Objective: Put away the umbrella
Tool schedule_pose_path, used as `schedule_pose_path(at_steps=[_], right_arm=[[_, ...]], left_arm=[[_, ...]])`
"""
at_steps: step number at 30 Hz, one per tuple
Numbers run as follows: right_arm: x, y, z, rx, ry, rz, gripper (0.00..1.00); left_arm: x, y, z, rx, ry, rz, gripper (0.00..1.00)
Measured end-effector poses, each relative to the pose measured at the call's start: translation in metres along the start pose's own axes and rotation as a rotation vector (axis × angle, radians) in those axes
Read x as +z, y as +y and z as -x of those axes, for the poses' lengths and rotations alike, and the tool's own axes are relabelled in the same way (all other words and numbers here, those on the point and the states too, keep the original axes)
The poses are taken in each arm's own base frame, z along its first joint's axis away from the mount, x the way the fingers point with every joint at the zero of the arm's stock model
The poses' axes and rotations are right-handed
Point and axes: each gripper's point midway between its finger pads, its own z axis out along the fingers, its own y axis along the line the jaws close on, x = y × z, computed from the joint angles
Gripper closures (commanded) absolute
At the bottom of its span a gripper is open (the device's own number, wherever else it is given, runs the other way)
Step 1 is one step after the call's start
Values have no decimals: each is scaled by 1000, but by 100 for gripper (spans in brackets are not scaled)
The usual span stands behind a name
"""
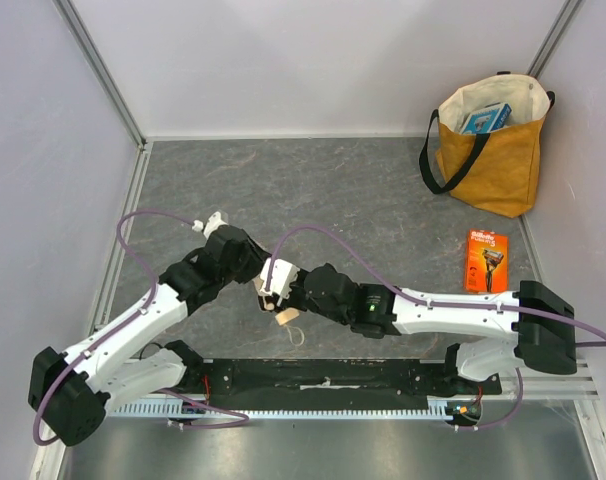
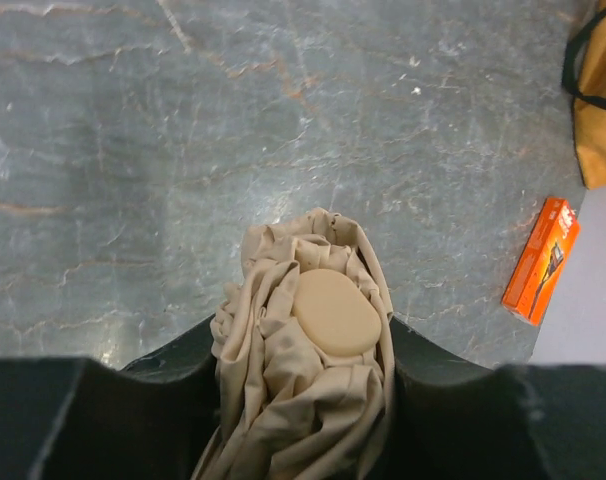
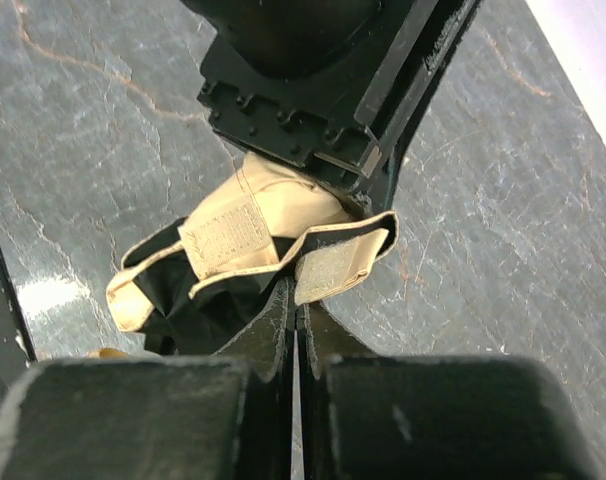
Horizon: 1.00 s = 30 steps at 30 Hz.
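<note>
The umbrella [image 2: 298, 395] is a folded bundle of beige-cream fabric with a smooth tan cap [image 2: 335, 312] at its end. My left gripper [image 2: 303, 400] is shut on this bundle, one dark finger on each side. In the top view the umbrella [image 1: 275, 288] hangs between both grippers near the table's front, its wooden knob [image 1: 285, 317] and cord loop pointing down. My right gripper [image 3: 298, 308] has its jaws pressed together on the edge of the umbrella's velcro strap [image 3: 338, 265]. The left gripper [image 3: 313, 110] is just beyond it.
A mustard-yellow tote bag [image 1: 493, 160] with black straps stands open at the back right, a blue box [image 1: 485, 118] inside. An orange razor box [image 1: 486, 262] lies flat in front of it. White walls enclose the grey table [image 1: 313, 190].
</note>
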Motion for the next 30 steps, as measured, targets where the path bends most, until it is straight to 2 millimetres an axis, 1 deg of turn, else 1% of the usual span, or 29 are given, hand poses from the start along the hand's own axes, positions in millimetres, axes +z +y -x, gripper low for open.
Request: schedule_pose_path(at_steps=[3, 5, 9, 12, 14, 15, 16, 17, 19, 20, 21, 22, 23, 25, 27, 28, 29, 30], right_arm=[[0, -1, 5, 6, -19, -4, 100], [0, -3, 4, -4, -17, -14, 100], [-4, -5, -2, -75, 22, -56, 100], [-6, -5, -8, -100, 47, -76, 100], [-9, 0, -8, -138, 56, -77, 100], [-10, 7, 0, -158, 32, -66, 100], [-13, 19, 16, -175, -16, -45, 100], [-17, 32, 39, -189, -76, -17, 100], [-26, 49, 82, -197, -190, 19, 100], [-30, 52, 102, -193, -240, 23, 100], [-32, 50, 113, -186, -268, 16, 100], [-32, 46, 121, -175, -290, 3, 100], [-31, 41, 124, -163, -298, -12, 100], [-27, 28, 119, -112, -281, -42, 100], [-21, 9, 108, -7, -241, -91, 98], [-19, -3, 100, 60, -215, -126, 90], [-16, -14, 90, 130, -186, -160, 69], [-14, -24, 80, 205, -154, -189, 43]], left_arm=[[2, -8, 5, 47, -22, -24, 98], [6, -12, 5, 72, -20, -26, 98], [20, -17, -3, 108, 34, -4, 98], [29, -15, -10, 117, 65, 26, 98], [35, -8, -13, 128, 79, 71, 98], [39, -2, -10, 142, 66, 107, 98], [46, 8, -7, 158, 45, 159, 98], [54, 20, -6, 171, 41, 218, 98], [61, 45, -6, 195, 40, 324, 98], [61, 57, -7, 207, 43, 373, 98], [59, 61, -7, 212, 46, 391, 98], [58, 63, -7, 216, 47, 402, 98], [56, 63, -6, 216, 43, 401, 98], [56, 57, -3, 212, 25, 366, 98], [54, 46, 0, 191, -2, 280, 98], [51, 42, 0, 176, -12, 235, 98], [46, 38, -1, 158, -20, 176, 98], [40, 33, 0, 140, -31, 113, 98]])
